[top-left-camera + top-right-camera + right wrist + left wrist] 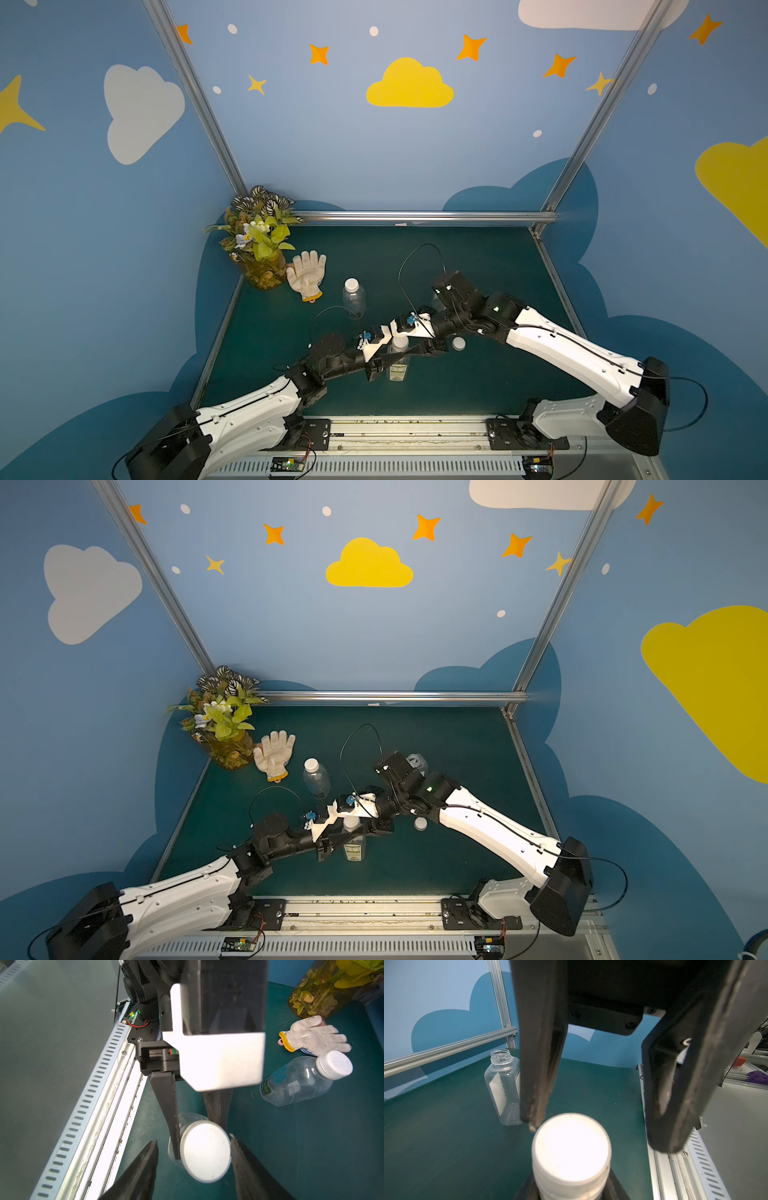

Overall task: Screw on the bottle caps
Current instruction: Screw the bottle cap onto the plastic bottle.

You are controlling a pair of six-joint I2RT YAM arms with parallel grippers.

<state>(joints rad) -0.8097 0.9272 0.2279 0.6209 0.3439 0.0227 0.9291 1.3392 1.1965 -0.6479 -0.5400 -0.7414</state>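
A white cap (205, 1153) sits on the neck of the slim bottle (397, 370), a clear labelled bottle standing upright on the green table (457, 395). Whether the cap is threaded tight cannot be told.

The left gripper (390, 360) is clamped on the slim bottle just below the cap, with one finger pressed against each side of the clear plastic.

The right gripper (194, 1142) reaches in from the opposite side, level with the cap. Its jaws are spread wider than the cap and straddle it. In the right wrist view one of its fingers (247, 1167) comes almost to the cap's rim, while the other stands clear with a gap of table showing. It has hold of nothing.

A loose cap (459, 343) lies flat on the table just beside the right gripper's wrist, on the side toward the robot's base.

Beyond the left gripper, away from the base, a round bottle (354, 297) stands upright with a second cap (351, 284) on its neck.

Beyond the right gripper, a flat-sided bottle (503, 1088) stands upright with its threaded neck open. In both top views it is largely hidden behind the right arm.

Farther out past the left gripper, a white work glove (307, 270) lies flat on the table. Just beside the glove, in the far corner, stands a potted plant (257, 241).
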